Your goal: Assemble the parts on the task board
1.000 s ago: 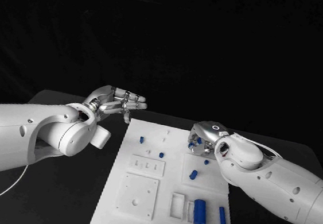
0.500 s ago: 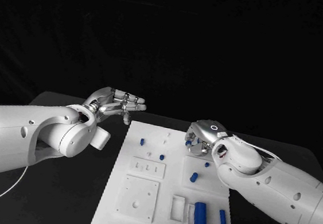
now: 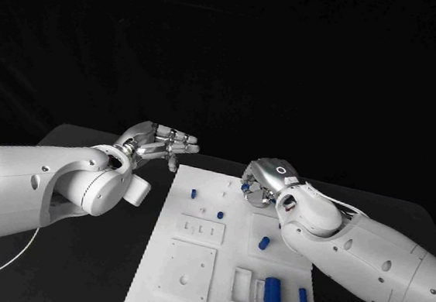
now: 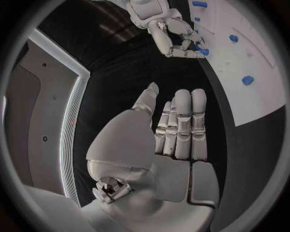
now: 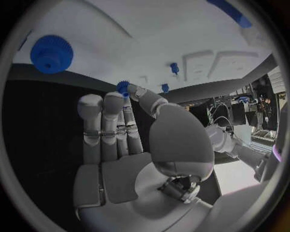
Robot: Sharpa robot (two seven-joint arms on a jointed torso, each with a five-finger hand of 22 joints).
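right hand (image 3: 266, 181), pinching a small gear (image 5: 123, 87), has edged left over the board (image 3: 189, 272); left hand (image 3: 163, 142) hovers open; most parts (image 3: 272, 294) lie loose.

Head camera looking down from above at the table and task board (image 3: 184, 287), both arms entering from the sides, each wrist fisheye close behind its own palm, all three sharing the board's far end
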